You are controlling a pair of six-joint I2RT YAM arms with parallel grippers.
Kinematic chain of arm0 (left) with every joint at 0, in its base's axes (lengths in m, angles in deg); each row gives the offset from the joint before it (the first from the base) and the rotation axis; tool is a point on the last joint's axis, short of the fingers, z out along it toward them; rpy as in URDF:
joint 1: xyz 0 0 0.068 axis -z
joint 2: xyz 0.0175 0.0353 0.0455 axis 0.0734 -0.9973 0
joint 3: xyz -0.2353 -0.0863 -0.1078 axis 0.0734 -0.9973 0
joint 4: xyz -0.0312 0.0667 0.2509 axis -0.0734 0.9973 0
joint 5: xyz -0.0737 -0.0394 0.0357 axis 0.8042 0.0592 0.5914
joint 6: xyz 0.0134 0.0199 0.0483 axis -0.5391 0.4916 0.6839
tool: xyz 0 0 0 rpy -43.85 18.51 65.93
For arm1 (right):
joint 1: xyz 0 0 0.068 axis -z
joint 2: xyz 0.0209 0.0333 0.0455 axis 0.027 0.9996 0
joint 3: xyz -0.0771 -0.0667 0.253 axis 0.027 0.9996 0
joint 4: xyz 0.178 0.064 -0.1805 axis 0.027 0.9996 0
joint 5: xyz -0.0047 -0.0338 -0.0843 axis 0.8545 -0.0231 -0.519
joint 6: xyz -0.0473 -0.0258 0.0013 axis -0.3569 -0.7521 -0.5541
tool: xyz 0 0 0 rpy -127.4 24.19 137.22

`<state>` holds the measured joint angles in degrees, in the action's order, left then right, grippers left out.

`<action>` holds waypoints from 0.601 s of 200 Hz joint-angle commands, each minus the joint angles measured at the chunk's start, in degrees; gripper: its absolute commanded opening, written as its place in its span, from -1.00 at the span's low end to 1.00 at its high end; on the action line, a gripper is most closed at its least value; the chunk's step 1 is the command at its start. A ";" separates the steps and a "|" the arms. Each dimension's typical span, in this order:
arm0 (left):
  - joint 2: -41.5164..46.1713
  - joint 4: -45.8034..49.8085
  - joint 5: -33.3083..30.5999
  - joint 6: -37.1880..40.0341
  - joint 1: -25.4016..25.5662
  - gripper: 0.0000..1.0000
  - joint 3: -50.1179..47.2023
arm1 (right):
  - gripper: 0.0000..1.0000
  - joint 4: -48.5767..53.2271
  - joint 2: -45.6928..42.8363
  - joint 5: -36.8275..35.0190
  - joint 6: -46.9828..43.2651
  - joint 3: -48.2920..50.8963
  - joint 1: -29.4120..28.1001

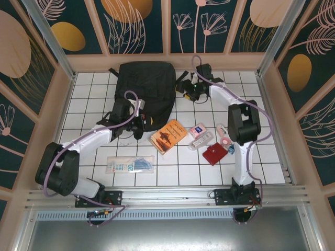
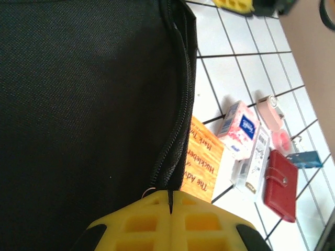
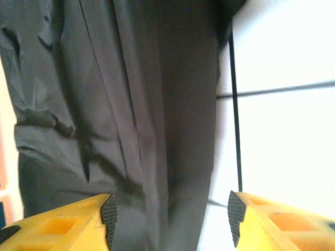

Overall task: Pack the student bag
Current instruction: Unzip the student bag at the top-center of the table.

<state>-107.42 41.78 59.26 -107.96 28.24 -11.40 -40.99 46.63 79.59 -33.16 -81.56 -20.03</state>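
A: Far across the white tiled table (image 1: 89,97), centred, lies the student bag (image 1: 146,86), soft black weave with a rounded top. Bare tiles lie to its left.

B: Grippers?

A: The left gripper (image 2: 170,201) is pressed together at the zipper (image 2: 178,120). The right gripper (image 3: 170,214) has its fingers apart over the bag's right edge.

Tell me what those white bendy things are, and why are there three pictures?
They are two robot arms with yellow pinchers called grippers. One picture looks down from above. The other two come from little cameras on each wrist. On the tiled table lie a black student bag, an orange book, a tissue pack and a red wallet. The left gripper is pinched shut right at the bag's zip. I cannot tell whether it grips the zip pull. The right gripper is open with the bag's fabric in front of it, holding nothing.
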 commanded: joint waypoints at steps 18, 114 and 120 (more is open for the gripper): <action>-0.97 -8.44 4.09 -5.71 1.73 -1.00 1.80 | 0.23 -4.41 -2.89 -0.96 5.32 5.81 -1.40; -11.19 -22.55 6.67 -15.98 8.37 -1.00 6.93 | 0.17 8.32 27.43 13.01 -2.99 -41.60 -5.23; -12.41 -23.37 6.93 -16.55 8.61 -1.00 7.95 | 0.17 8.66 28.05 13.48 -3.12 -43.06 -5.38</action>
<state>-116.45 26.89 62.13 -120.50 34.93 -8.43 -36.42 71.78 87.15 -34.14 -115.59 -23.66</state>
